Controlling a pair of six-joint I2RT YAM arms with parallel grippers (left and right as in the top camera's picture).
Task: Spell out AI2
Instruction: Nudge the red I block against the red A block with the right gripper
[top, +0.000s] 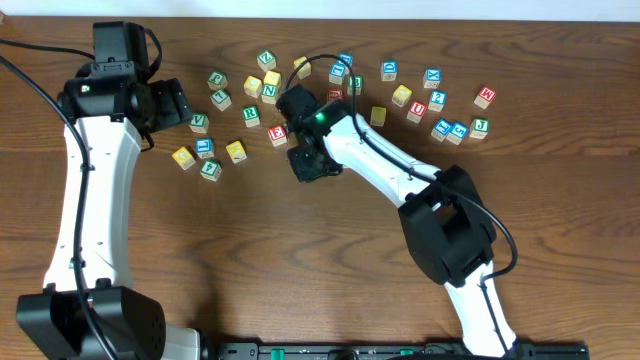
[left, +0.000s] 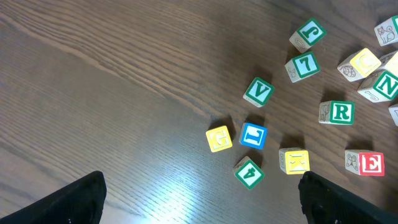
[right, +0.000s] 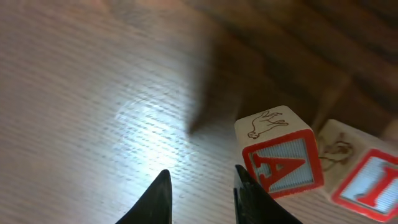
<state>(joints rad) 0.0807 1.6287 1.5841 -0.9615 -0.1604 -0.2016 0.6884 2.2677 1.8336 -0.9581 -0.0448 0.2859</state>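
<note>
The A cube (right: 280, 152) has a red letter on a pale face and stands on the wood, touching the outer side of my right gripper's right finger. The I cube (right: 367, 177) sits just beyond it, at the right edge of the right wrist view. My right gripper (right: 201, 171) is narrowly open, with only bare table between its fingertips. Seen from overhead, the right gripper (top: 305, 160) hides both cubes. I cannot pick out the 2 cube among the blue-marked cubes. My left gripper (left: 199, 199) hangs wide open and empty at the table's left (top: 185, 105).
Letter cubes lie scattered across the back of the table, from a green V (top: 199, 122) to a red W (top: 485, 97). A red E cube (top: 277, 133) sits just left of the right gripper. A yellow cube (left: 219, 138), blue cube (left: 253, 135) and green 4 (left: 249, 172) lie ahead of the left gripper.
</note>
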